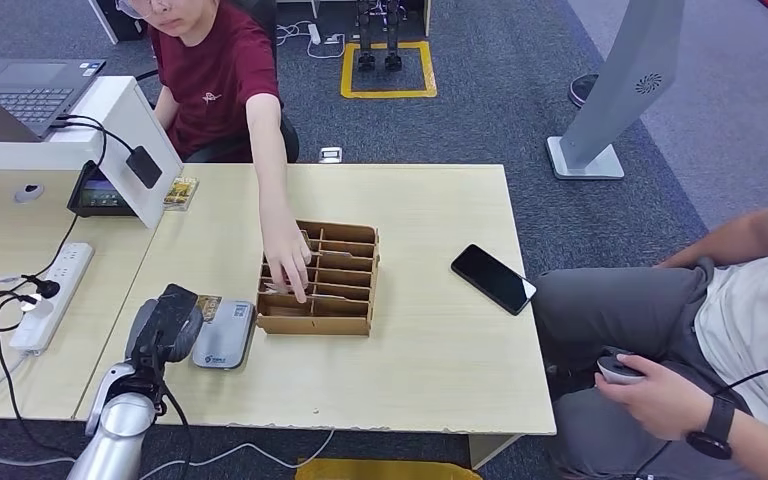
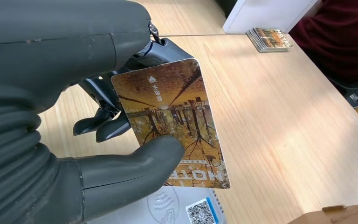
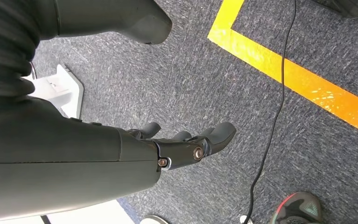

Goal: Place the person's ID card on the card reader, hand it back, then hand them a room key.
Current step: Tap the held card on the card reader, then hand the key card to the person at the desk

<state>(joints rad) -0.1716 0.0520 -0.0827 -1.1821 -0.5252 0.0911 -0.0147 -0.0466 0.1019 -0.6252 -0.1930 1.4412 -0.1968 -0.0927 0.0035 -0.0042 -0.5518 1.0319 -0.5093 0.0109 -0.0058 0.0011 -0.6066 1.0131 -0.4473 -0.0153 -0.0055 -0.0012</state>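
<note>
In the left wrist view the gold, tree-patterned room key card (image 2: pixel 172 121) carries the word "HOTEL", seen upside down, plus small white characters beside an arrow, too small to read. The card reader (image 2: pixel 186 209) below it bears a contactless wave symbol and a QR code.

Person's arm (image 1: pixel 275 190) over wooden organizer (image 1: pixel 322 281); bare tabletop (image 1: pixel 430 350) beyond.

Pale wood table (image 1: pixel 430 360): grey card reader (image 1: pixel 224 335), wooden slotted box (image 1: pixel 322 280), black phone (image 1: pixel 493 279), card stack (image 1: pixel 180 191).
</note>
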